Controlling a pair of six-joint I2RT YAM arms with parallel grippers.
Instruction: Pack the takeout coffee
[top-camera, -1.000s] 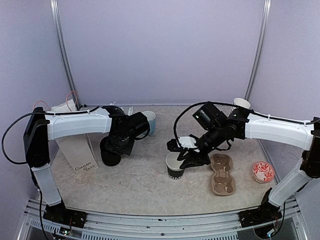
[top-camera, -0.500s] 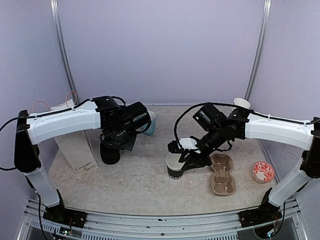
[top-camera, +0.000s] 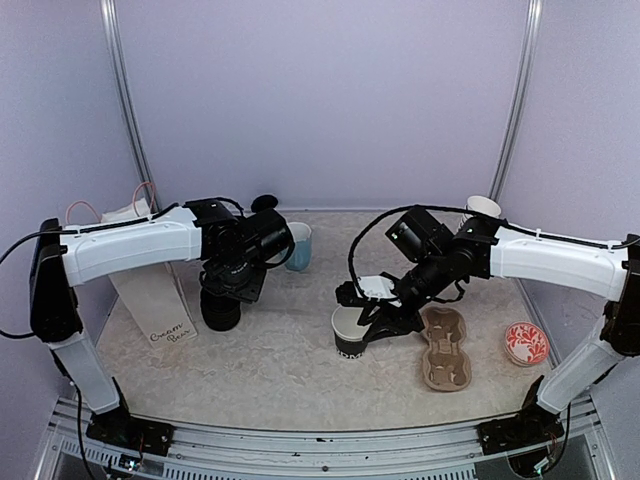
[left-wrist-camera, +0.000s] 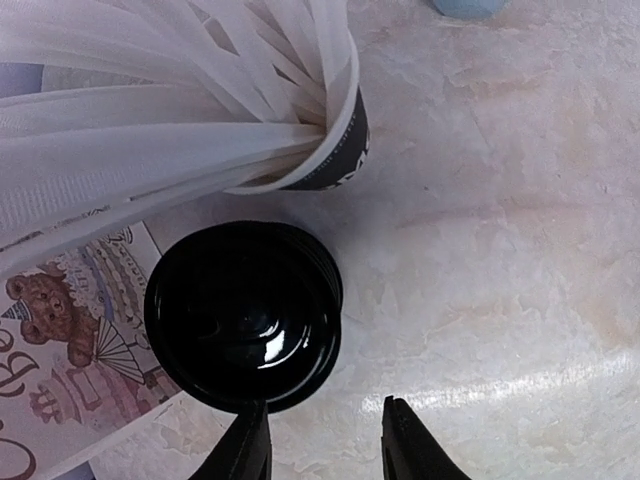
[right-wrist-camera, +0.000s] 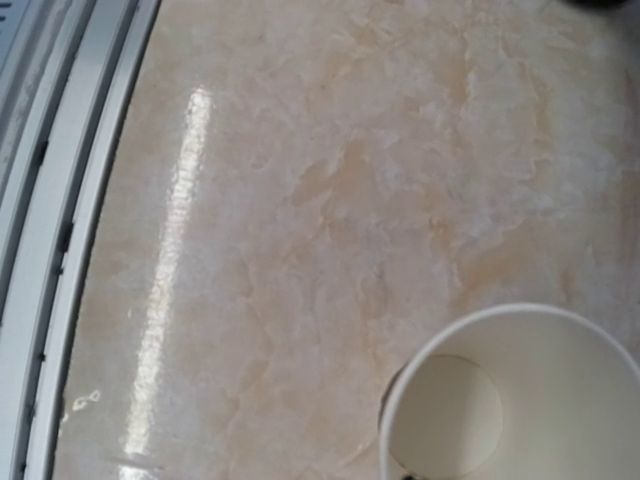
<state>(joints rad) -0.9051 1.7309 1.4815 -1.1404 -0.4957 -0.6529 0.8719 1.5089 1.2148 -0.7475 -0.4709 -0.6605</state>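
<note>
One takeout coffee cup (top-camera: 350, 333), black outside and white inside, stands open and lidless at mid-table; the right wrist view shows its empty inside (right-wrist-camera: 520, 400). My right gripper (top-camera: 372, 318) lies against the cup's right rim, but its fingers are out of the wrist view, so its grip is unclear. A stack of round black lids (top-camera: 220, 310) sits at the left beside the paper bag. My left gripper (left-wrist-camera: 322, 403) hovers just above the lids (left-wrist-camera: 240, 315), jaws open and nothing between them; its left finger (left-wrist-camera: 248, 445) overlaps the stack's near edge.
A black cup of white sticks (left-wrist-camera: 330, 150) stands right behind the lids. A "Cream Bear" paper bag (top-camera: 160, 300) is at the left, a light blue mug (top-camera: 298, 245) behind. A brown cup carrier (top-camera: 445, 345), a red-patterned dish (top-camera: 527, 343) and a white-rimmed cup (top-camera: 483, 207) are on the right.
The left wrist has lifted off the lid stack and turned, and its jaws now stand apart. The right arm and the open cup have not moved.
</note>
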